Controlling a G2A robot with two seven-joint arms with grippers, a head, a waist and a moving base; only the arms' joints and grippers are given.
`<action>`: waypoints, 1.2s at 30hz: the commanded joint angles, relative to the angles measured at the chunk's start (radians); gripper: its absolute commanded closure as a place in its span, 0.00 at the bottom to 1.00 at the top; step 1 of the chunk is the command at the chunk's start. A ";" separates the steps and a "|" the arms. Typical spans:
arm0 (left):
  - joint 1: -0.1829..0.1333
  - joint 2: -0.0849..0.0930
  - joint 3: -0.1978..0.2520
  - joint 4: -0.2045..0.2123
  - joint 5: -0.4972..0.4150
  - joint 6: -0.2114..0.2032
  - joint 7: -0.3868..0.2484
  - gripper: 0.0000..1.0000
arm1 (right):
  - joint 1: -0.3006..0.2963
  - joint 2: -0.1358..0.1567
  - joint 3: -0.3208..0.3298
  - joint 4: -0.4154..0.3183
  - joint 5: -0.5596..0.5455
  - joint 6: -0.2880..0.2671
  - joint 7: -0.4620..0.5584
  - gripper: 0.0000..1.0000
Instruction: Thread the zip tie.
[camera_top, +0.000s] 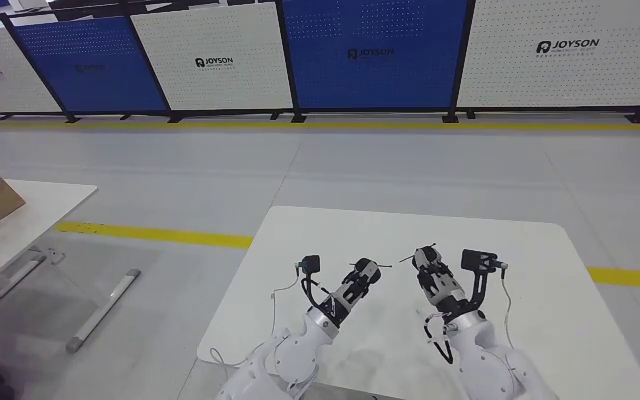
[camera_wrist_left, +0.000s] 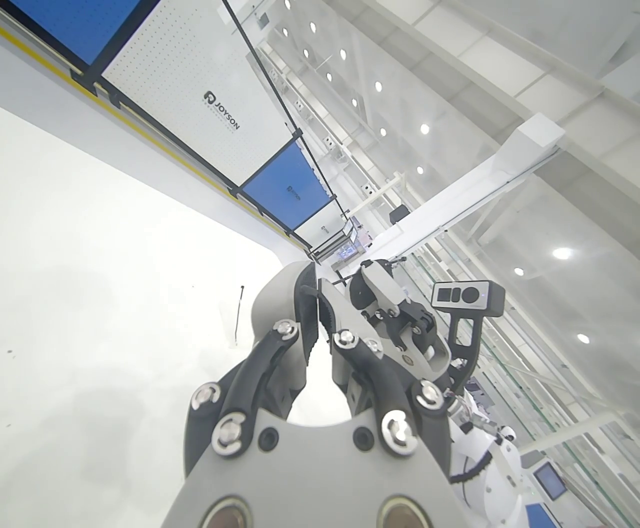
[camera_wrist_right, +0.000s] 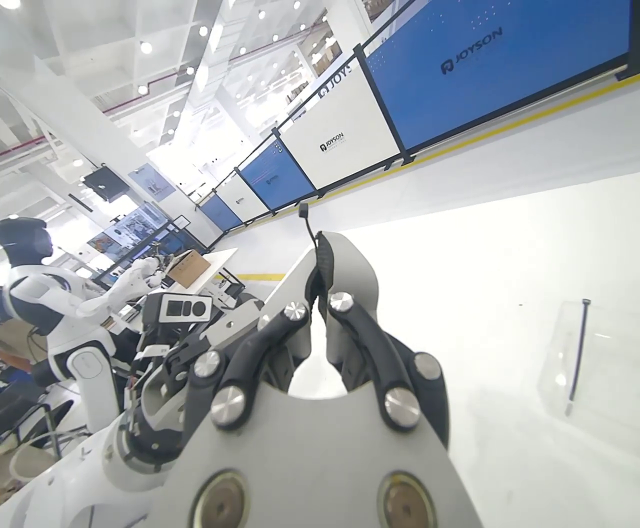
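The zip tie (camera_wrist_right: 309, 227) is pinched between the shut pads of the right gripper (camera_wrist_right: 321, 255), and its square head is seen standing clear above the fingertips. The pads of the left gripper (camera_wrist_left: 316, 286) are pressed together; another zip tie is caught between them. Both grippers are held close side by side above the white table (camera_top: 330, 240), with their tips turned toward each other.

A loose zip tie (camera_wrist_right: 578, 350) is laid flat on the tabletop, on a clear plastic pouch (camera_wrist_right: 605, 320), well apart from the right gripper. The tabletop itself is plain, matte and white, with rounded corners.

Beyond the table a pale grey floor (camera_top: 200, 170) is crossed by a yellow line (camera_top: 150, 235). A second white table (camera_top: 45, 210) is placed off to the left, with a cardboard box (camera_top: 8, 197) at its edge. The far side of the room is closed off by a row of black-framed pegboard panels, blue (camera_top: 375, 55) and white (camera_top: 215, 55) in turn. Round ceiling lights (camera_wrist_left: 425, 128) are set among white beams overhead.
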 joint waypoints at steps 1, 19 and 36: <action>0.000 0.000 0.000 0.000 0.000 0.000 0.000 1.00 | -0.003 -0.001 0.006 0.002 0.035 -0.020 0.015 1.00; 0.000 0.000 0.000 0.000 0.000 0.000 0.000 1.00 | -0.011 -0.002 0.026 0.013 0.088 -0.070 0.028 1.00; 0.000 0.000 0.000 0.000 0.000 0.000 0.000 1.00 | 0.014 -0.016 -0.005 0.054 0.074 -0.049 0.028 1.00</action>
